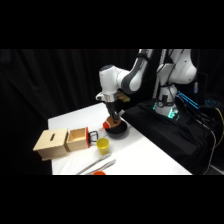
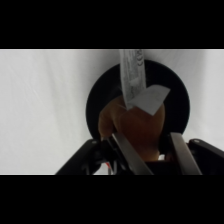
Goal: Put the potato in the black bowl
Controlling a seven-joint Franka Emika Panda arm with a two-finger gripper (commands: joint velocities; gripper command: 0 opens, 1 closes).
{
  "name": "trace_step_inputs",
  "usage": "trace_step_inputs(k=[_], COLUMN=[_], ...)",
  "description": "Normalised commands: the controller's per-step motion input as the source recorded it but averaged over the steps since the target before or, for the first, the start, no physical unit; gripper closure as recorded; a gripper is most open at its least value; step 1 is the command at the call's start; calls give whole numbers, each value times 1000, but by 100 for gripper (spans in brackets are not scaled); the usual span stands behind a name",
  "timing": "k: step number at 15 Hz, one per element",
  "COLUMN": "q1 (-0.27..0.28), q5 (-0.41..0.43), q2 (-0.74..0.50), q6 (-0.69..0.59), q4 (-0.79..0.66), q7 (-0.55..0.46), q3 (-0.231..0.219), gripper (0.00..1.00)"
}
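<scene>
White arm [image 1: 116, 77], grey-black joints; black gripper [image 2: 150, 152] linkage, metal fingers [image 2: 181, 152].

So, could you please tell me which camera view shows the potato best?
The wrist view: the potato fills the middle, brown and rounded, held between the jaws directly above the black bowl, with a white tag hanging across it. The side view shows only a small brownish lump under the gripper.

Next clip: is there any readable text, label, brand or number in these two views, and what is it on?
Only a CE mark can be read.
White tag hanging over the potato, above the black bowl: a sideways CE mark, smaller print too blurred to read.
Wooden boxes, yellow cup, gripper: no lettering visible.
</scene>
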Motion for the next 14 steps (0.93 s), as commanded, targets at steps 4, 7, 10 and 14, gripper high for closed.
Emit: trace_step_inputs(k=[4,7,10,14], q1=[-30,-2,21,24], q5=[32,-4,-52,-66], q2=[-28,-121,-211,-268], q6=[17,-124,-250,-421], q4=[39,57,75,144], q7=[-119,-82,-30,-20], q3=[-20,-14,-14,-14], gripper=[0,0,0,0])
